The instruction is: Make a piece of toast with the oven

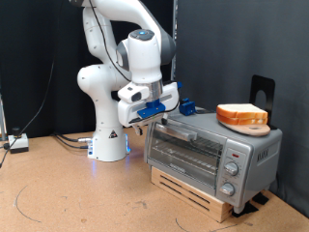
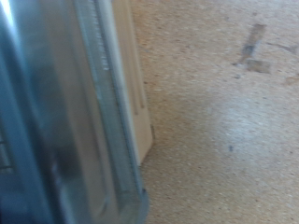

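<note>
Oven [image 1: 212, 155] work is occupying the arm at this moment: the tool [image 1: 162, 114] is hovering at the upper corner of the silver-grey box on the exterior view's left, just above the top edge of the glass door, whose grey bar handle [image 1: 182, 138] is lying just below it. Its fingers are spread wide open, showing below the hand in the exterior view but not in the wrist view. Judging from this, the step in hand is dealing with the door, and doing it well is asking for a square approach to the bar, a firm hold near its middle, and a pull following the door's hinge arc so the oven is not dragged across the desk [image 1: 68, 193]. The wrist view is showing only a blurred metal edge [image 2: 89, 112] and speckled surface beside it. Two stacked bread slices [image 1: 241, 113] on a round tan board are resting on the oven's roof, well apart from the tool towards the exterior view's right; no other slice is showing.
</note>
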Controlling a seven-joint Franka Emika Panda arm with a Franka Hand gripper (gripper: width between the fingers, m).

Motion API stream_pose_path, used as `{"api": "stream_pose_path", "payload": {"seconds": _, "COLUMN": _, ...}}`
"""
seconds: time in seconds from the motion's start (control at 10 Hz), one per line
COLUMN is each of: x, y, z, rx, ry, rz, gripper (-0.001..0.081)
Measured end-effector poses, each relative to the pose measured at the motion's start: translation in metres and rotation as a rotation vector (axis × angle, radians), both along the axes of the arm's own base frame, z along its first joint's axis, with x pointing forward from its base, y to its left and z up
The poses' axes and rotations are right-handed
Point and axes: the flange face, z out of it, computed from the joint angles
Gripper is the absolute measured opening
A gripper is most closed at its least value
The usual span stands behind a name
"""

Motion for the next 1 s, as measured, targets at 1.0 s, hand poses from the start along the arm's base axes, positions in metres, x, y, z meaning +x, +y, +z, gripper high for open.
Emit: {"api": "stream_pose_path", "payload": {"seconds": 1.0, "x": 0.036, "y": -0.048, "z": -0.029, "rx": -0.077, "ry": -0.018, "rz": -0.085, "gripper": 0.0810}}
